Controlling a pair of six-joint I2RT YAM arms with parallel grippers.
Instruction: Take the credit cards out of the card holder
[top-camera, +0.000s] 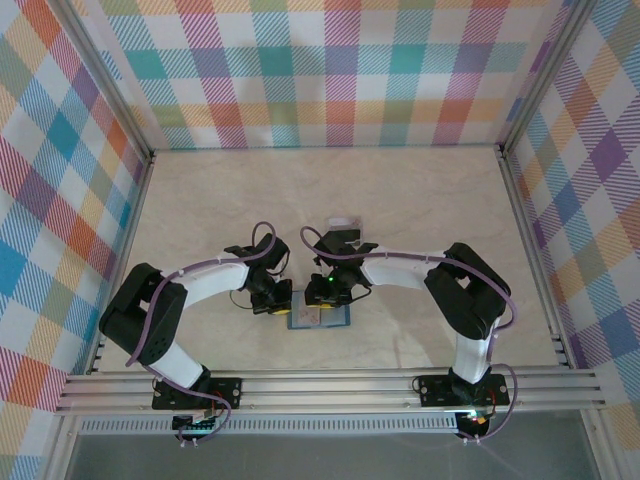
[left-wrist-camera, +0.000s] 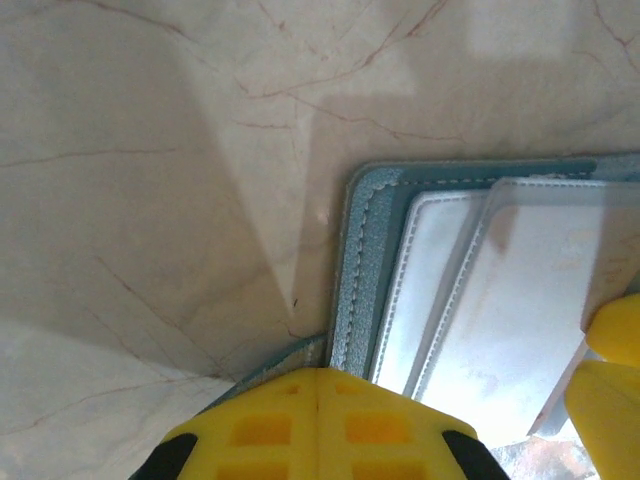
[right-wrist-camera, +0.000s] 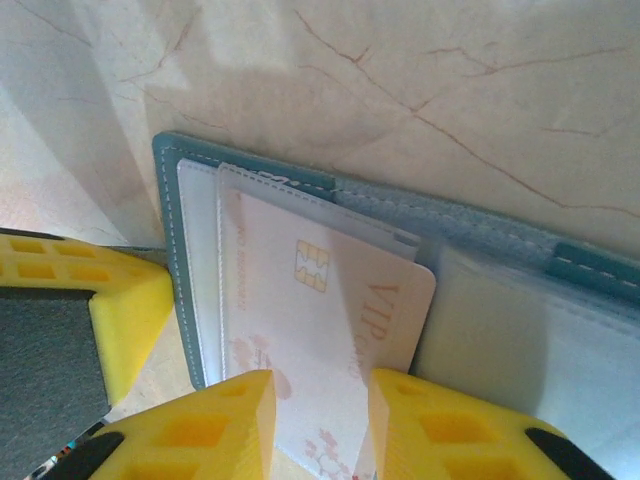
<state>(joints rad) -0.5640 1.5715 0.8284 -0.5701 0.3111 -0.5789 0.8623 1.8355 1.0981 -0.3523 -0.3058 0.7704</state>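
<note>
Left side: the left gripper (left-wrist-camera: 318, 392) has its yellow jaws closed flat against each other, nothing between them. Its tips sit down at the left edge of the card holder (left-wrist-camera: 362, 250), on or just above a teal corner; I cannot confirm contact.

Centre: the card holder lies open on the marbled table (left-wrist-camera: 150, 150), close in front of the arm bases and between the two grippers. Clear pocket sleeves are fanned across its teal cover.

Right side: one credit card (right-wrist-camera: 320, 300), pale with a gold chip and "VIP" lettering, protrudes from a sleeve. The right gripper (right-wrist-camera: 322, 392) stands over the card's near end, jaws narrowly apart. The card's flat face spans the gap, so it is not pinched.
</note>
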